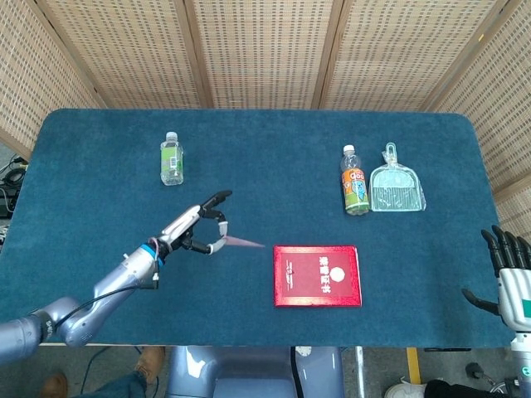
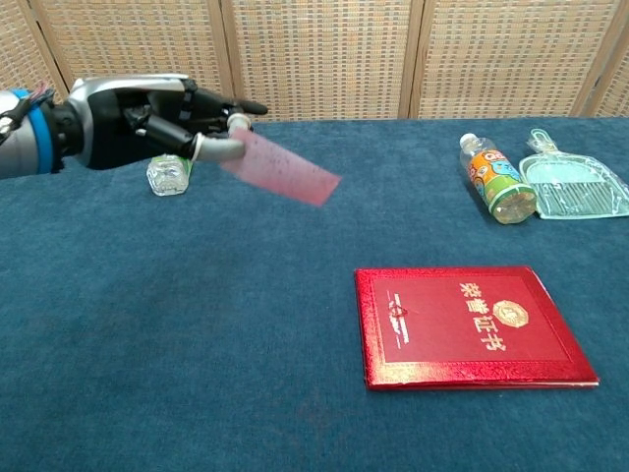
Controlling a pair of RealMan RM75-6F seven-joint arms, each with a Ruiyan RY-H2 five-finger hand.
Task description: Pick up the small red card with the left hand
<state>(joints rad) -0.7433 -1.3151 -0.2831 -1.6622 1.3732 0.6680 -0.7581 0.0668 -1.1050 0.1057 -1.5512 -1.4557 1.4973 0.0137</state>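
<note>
My left hand (image 1: pixel 199 228) (image 2: pixel 167 123) pinches the small red card (image 1: pixel 243 243) (image 2: pixel 282 168) between thumb and a finger and holds it in the air above the blue table (image 1: pixel 99 182). The card points toward the right, seen almost edge-on in the head view and blurred in the chest view. My right hand (image 1: pixel 512 278) hangs open past the table's right front corner, with nothing in it; the chest view does not show it.
A large red booklet (image 1: pixel 318 275) (image 2: pixel 472 325) lies flat right of the held card. A small green-labelled bottle (image 1: pixel 172 158) (image 2: pixel 168 171) lies at the back left. An orange-labelled bottle (image 1: pixel 354 183) (image 2: pixel 496 181) and a clear dustpan (image 1: pixel 396 186) (image 2: pixel 575 186) lie at the back right.
</note>
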